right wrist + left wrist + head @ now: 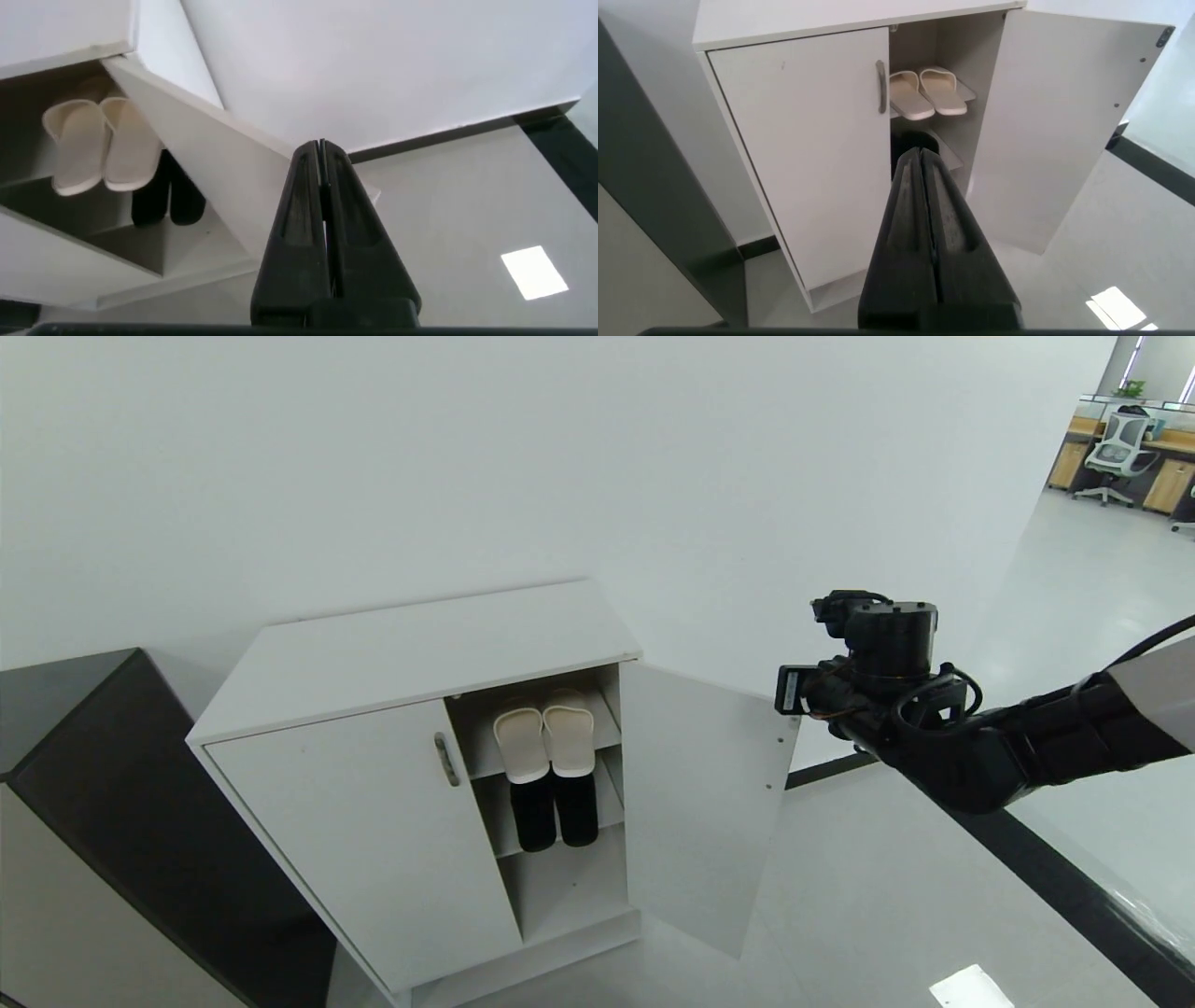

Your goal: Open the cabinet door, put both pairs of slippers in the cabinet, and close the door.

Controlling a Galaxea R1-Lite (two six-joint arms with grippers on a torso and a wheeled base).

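Note:
The white cabinet point(420, 644) stands against the wall with its left door point(364, 831) closed and its right door point(700, 803) swung open. A white pair of slippers point(546, 737) lies on the upper shelf, and a black pair point(555, 812) on the shelf below. My right gripper point(792, 691) hangs beside the open door's outer edge. In the right wrist view the right gripper point(322, 149) is shut and holds nothing, with the door point(215, 177) and both pairs point(103, 140) beyond it. My left gripper point(920, 154), shut and empty, hangs in front of the cabinet's opening, below the white slippers point(929, 91).
A dark, low piece of furniture point(103, 775) stands close to the cabinet's left side. A black strip point(1055, 868) runs across the floor under my right arm. A bright patch point(971, 987) lies on the floor nearby. Desks and an office chair point(1116, 453) are far off at the right.

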